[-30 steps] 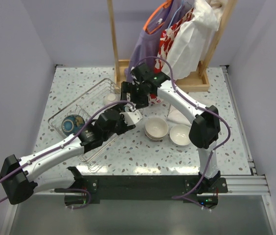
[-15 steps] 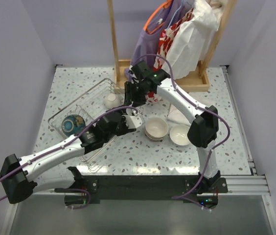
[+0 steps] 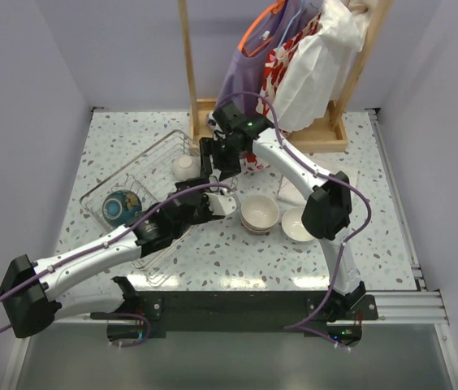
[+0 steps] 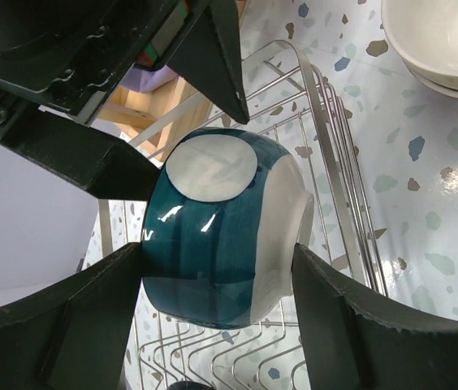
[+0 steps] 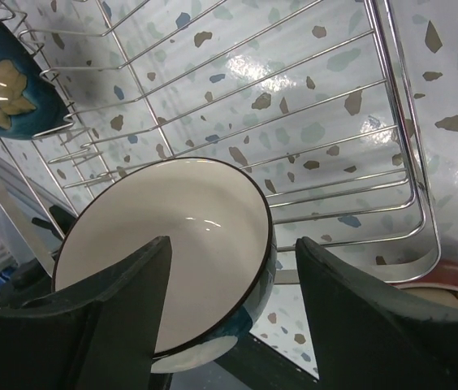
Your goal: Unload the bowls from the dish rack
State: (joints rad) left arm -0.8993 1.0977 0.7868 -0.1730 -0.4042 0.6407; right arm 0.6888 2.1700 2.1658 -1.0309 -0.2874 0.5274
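Observation:
My left gripper is shut on the white bowl with a teal band, holding it tilted above the right end of the silver dish rack. In the left wrist view its fingers press both sides of the bowl. My right gripper is open just above this bowl, one finger over its inside and the other outside the rim. A white bowl and the dark blue patterned bowl sit in the rack. Stacked pale bowls and another white bowl stand on the table.
A wooden clothes stand with hanging clothes stands at the back, right behind the right arm. The rack's wire rim runs below the right gripper. A reddish bowl rim shows at that view's lower right. Walls close in both sides.
My left gripper has held the teal-banded bowl nearly still at the rack's right end. My right gripper has shifted slightly left and back above it.

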